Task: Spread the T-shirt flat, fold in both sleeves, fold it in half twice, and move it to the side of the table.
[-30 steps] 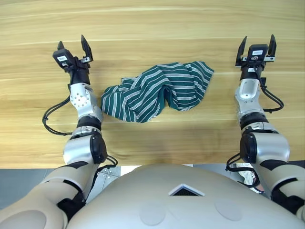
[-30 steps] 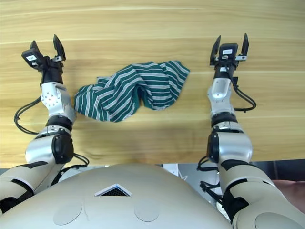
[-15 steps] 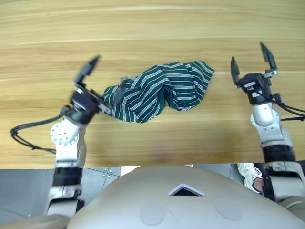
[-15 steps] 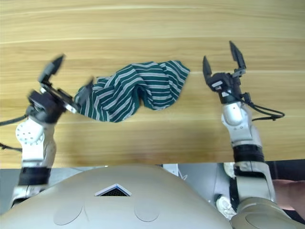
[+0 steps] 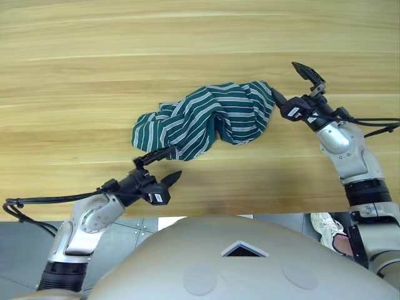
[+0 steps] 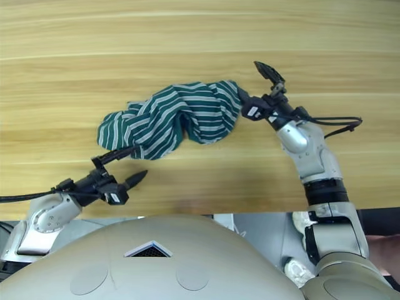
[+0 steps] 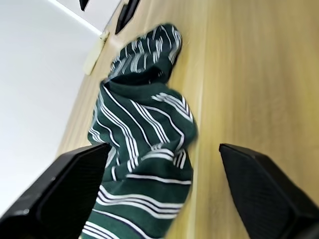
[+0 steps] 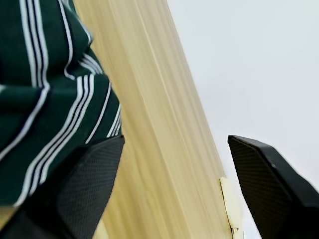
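- The T-shirt [image 5: 206, 119], dark green with thin white stripes, lies crumpled in a loose heap on the wooden counter [image 5: 187, 37], between the two hands.
- The left hand [image 5: 164, 167] is released. Its two black fingers are spread wide with nothing in them. It sits low over the counter, pointing toward the heap.
- From this hand the T-shirt is just ahead. The tip of its farther finger [image 5: 156, 154] comes right up to the bunched near hem, and I cannot tell whether it touches. The other finger is over bare wood, apart from the cloth.
- In the left wrist view the T-shirt [image 7: 144, 129] lies in front of the gap between the fingers [image 7: 60, 191] and stretches away from the hand along the counter.
- The right hand [image 5: 292, 84] is also released, with its fingers wide apart and nothing clasped.
- The T-shirt's rumpled corner is just beside this hand's nearer finger [image 5: 279, 100], whose tip is at the cloth's edge. Contact cannot be judged. The other finger stands over bare counter, away from the cloth.
- In the right wrist view the T-shirt [image 8: 45, 94] sits next to one finger [image 8: 84, 184], and bare counter runs on between the two fingers.
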### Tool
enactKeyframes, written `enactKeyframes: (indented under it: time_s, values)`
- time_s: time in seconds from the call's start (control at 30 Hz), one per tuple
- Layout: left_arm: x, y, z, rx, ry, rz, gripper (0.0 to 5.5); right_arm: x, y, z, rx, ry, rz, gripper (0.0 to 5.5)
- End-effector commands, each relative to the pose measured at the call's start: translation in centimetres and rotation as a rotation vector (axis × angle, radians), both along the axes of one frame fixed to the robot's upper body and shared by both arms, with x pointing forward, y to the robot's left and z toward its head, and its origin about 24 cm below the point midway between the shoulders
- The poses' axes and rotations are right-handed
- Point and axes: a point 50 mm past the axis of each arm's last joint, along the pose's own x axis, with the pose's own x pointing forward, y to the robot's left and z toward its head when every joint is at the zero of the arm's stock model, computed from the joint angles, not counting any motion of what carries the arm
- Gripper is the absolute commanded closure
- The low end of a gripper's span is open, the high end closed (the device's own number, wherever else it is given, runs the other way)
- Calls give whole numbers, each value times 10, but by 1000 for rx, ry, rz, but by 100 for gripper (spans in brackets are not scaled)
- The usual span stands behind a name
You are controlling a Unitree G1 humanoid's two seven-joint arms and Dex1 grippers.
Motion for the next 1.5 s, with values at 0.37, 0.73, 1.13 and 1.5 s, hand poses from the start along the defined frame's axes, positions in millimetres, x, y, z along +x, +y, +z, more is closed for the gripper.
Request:
enactKeyframes:
  time_s: [0.37, 0.73, 1.13, 1.5]
  values:
    - [21, 8, -1, -1, -155, 109, 141, -3, -9, -11, -17, 9, -42, 166]
    - [24, 3, -1, -68, -184, 139, 234, -6, -15, -17, -51, 22, -51, 168]
    - [16, 4, -5, -52, -150, 122, 427, -8, -14, -15, -63, 24, -31, 168]
    - [21, 6, 1, -87, -209, 198, 546, -60, -8, -12, -50, 201, 197, 168]
